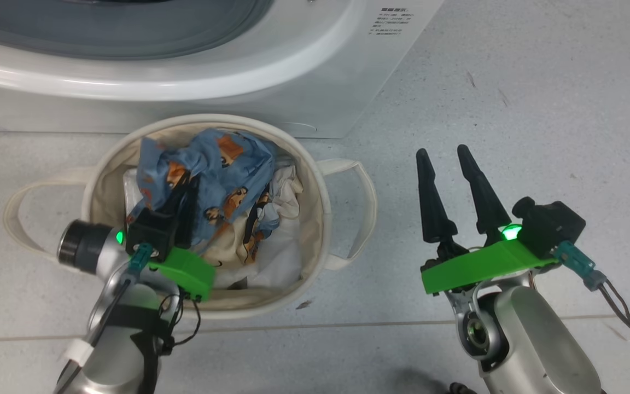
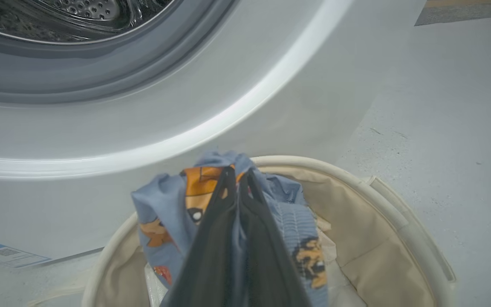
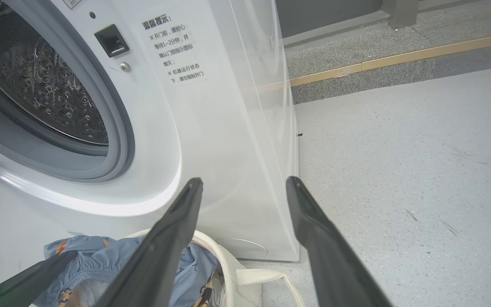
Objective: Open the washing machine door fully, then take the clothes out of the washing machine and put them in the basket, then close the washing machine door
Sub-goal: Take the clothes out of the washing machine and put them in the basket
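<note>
**A:** The washing machine [image 1: 293, 71] stands open, and what shows of the drum looks bare. The basket [image 1: 315, 164] sits on the floor just in front of it.

**B:** And the clothes [image 1: 222, 164] are in the basket, heaped toward its far rim! Soft, light, floppy stuff, I'd say. Best taken by a bunched fold, not a flat patch.

**A:** The left gripper [image 2: 238, 172] is pinching the blue bear-print fabric. The right gripper [image 1: 442, 152] is spread wide, holding nothing, out past the basket's right handle.

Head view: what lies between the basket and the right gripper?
Bare grey floor; only the basket's own looped handle juts into that gap, short of the open right gripper. The head view shows it.
</note>
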{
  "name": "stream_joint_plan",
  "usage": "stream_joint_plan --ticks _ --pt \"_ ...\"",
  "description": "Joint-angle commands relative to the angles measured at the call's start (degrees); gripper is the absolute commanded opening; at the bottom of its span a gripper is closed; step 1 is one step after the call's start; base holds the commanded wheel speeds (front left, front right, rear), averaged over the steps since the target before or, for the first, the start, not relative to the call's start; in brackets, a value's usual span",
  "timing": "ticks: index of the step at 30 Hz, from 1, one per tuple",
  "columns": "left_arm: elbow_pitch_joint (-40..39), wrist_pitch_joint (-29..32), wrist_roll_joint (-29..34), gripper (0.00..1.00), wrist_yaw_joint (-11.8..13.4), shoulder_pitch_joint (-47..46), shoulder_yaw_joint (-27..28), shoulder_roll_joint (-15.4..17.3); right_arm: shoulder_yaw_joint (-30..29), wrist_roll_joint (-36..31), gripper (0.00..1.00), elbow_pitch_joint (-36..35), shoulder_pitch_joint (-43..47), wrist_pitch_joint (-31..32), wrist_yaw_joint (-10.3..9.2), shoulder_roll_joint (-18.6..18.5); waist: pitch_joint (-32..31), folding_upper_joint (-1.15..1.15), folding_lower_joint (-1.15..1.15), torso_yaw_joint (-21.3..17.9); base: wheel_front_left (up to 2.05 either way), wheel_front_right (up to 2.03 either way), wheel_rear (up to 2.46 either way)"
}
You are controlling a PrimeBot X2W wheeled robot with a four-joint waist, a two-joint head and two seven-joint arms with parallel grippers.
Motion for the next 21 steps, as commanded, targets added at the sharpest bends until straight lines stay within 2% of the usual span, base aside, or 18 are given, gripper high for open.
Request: stream_joint_plan --ticks 1,5,6,7,13,21 --pt "-0.84 -0.27 0.07 0.0 0.54 -0.58 1.44 1.5 1.03 0.07 1.0 -1.96 -0.11 -0.71 0.22 0.22 -0.03 0.0 0.0 0.04 0.0 0.0 0.0" --pt "1.31 -0.27 -0.9 0.0 0.59 -0.88 1.49 1.55 1.15 -0.07 1.0 -1.94 -0.27 -0.71 0.22 0.22 -0.15 0.0 0.0 0.34 0.0 0.0 0.0" --pt "1.74 -0.27 -1.23 0.1 0.5 -0.81 1.57 1.46 1.18 -0.14 1.0 -1.91 -0.29 -0.71 0.22 0.22 -0.26 0.0 0.0 0.43 0.0 0.0 0.0" --pt "2.02 -0.27 -1.47 1.0 0.32 -0.73 1.59 1.41 1.19 -0.17 1.0 -1.89 -0.28 -0.71 0.22 0.22 -0.36 0.0 0.0 0.55 0.0 0.0 0.0" --pt "1.37 -0.27 -1.86 1.0 0.14 0.09 1.35 1.11 0.91 -0.6 1.0 -1.55 0.07 -0.71 0.22 0.22 -1.85 0.0 0.0 1.75 0.0 0.0 0.0" --pt "-6.71 -0.27 -1.98 1.0 -0.15 4.87 0.64 1.01 0.3 -0.85 1.0 -0.84 0.93 -0.71 0.22 0.22 -6.49 0.0 0.0 3.88 0.0 0.0 0.0"
